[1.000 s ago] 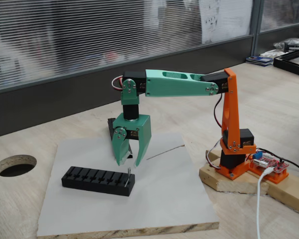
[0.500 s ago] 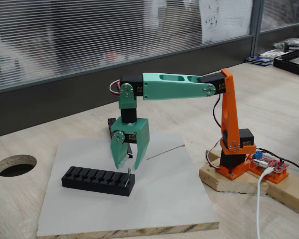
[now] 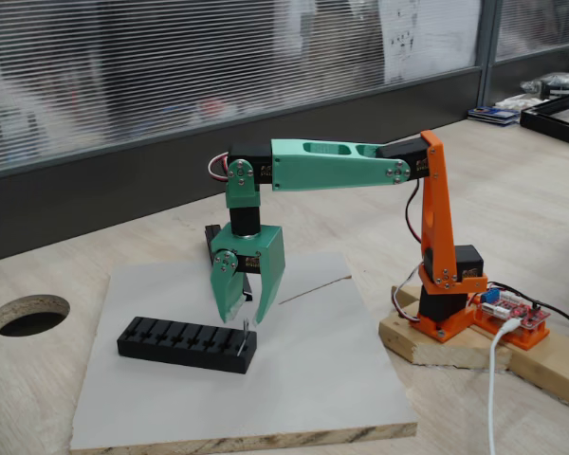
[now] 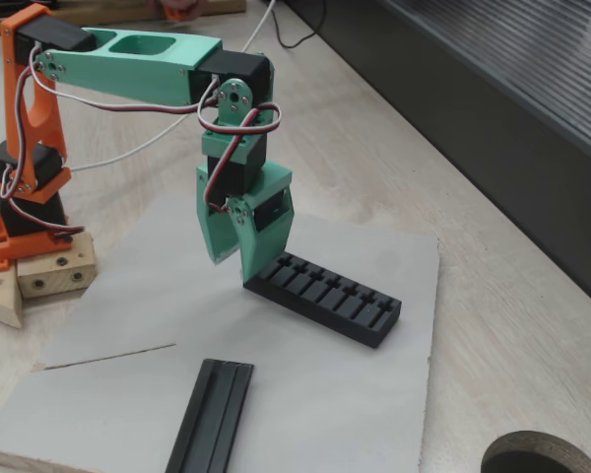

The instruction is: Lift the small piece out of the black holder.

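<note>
My green jaws [image 3: 245, 313] are open and point down, just above one end of the black holder [image 3: 187, 344]. The small piece [image 3: 243, 334] stands up in the holder's end slot, right under my tips. The holder lies on a grey board [image 3: 303, 379] on the table, at about 9 o'clock from my orange base [image 3: 443, 284].

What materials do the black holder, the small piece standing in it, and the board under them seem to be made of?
Black holder: probably plastic, matte black, no shine.
Small piece: likely metal, thin and silvery-grey.
Board: seemingly chipboard with a smooth grey face; its front edge looks speckled and wood-coloured.
</note>
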Robot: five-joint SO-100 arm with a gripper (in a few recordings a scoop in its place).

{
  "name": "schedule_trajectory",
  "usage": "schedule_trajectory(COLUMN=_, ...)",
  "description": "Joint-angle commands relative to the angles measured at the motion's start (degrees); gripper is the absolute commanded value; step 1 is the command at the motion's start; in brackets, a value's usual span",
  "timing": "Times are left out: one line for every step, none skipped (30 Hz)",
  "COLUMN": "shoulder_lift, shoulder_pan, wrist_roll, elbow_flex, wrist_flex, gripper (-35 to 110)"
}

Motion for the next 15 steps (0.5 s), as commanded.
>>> schedule_trajectory(shoulder_lift=0.70, shoulder_pan=-0.62, wrist_roll=0.44, elbow_flex=1.41, wrist_flex=0.35, gripper=31)
schedule_trajectory(shoulder_lift=0.70, shoulder_pan=-0.62, wrist_roll=0.44, elbow_flex=2.11, wrist_flex=0.35, gripper=31)
schedule_trajectory(shoulder_lift=0.70, shoulder_pan=-0.62, wrist_roll=0.44, elbow_flex=2.81, wrist_flex=0.35, gripper=31)
schedule_trajectory(shoulder_lift=0.70, shoulder_pan=-0.62, wrist_roll=0.44, elbow_flex=3.78, wrist_flex=0.35, gripper=31)
schedule_trajectory(shoulder_lift=0.79, shoulder_pan=-0.62, wrist_roll=0.44, elbow_flex=4.66, wrist_flex=0.35, gripper=31)
schedule_trajectory(shoulder_lift=1.23, shoulder_pan=-0.62, wrist_roll=0.44, elbow_flex=5.62, wrist_flex=0.35, gripper=31)
schedule_trajectory(shoulder_lift=1.49, shoulder_pan=-0.62, wrist_roll=0.44, elbow_flex=6.15, wrist_flex=0.35, gripper=31)
schedule_trajectory(shoulder_lift=1.58, shoulder_pan=-0.62, wrist_roll=0.44, elbow_flex=6.33, wrist_flex=0.35, gripper=31)
schedule_trajectory(shoulder_lift=1.41, shoulder_pan=-0.62, wrist_roll=0.44, elbow_flex=5.89, wrist_flex=0.35, gripper=31)
schedule_trajectory(shoulder_lift=1.23, shoulder_pan=-0.62, wrist_roll=0.44, elbow_flex=5.62, wrist_flex=0.26, gripper=31)
schedule_trajectory(shoulder_lift=1.23, shoulder_pan=-0.62, wrist_roll=0.44, elbow_flex=5.54, wrist_flex=0.18, gripper=31)
schedule_trajectory(shoulder_lift=1.23, shoulder_pan=-0.62, wrist_roll=0.44, elbow_flex=5.54, wrist_flex=0.18, gripper=31)
schedule_trajectory(shoulder_lift=1.23, shoulder_pan=-0.62, wrist_roll=0.44, elbow_flex=5.54, wrist_flex=0.18, gripper=31)
schedule_trajectory(shoulder_lift=1.14, shoulder_pan=-0.62, wrist_roll=0.44, elbow_flex=5.54, wrist_flex=0.18, gripper=31)
schedule_trajectory(shoulder_lift=1.05, shoulder_pan=-0.62, wrist_roll=0.44, elbow_flex=5.54, wrist_flex=0.18, gripper=31)
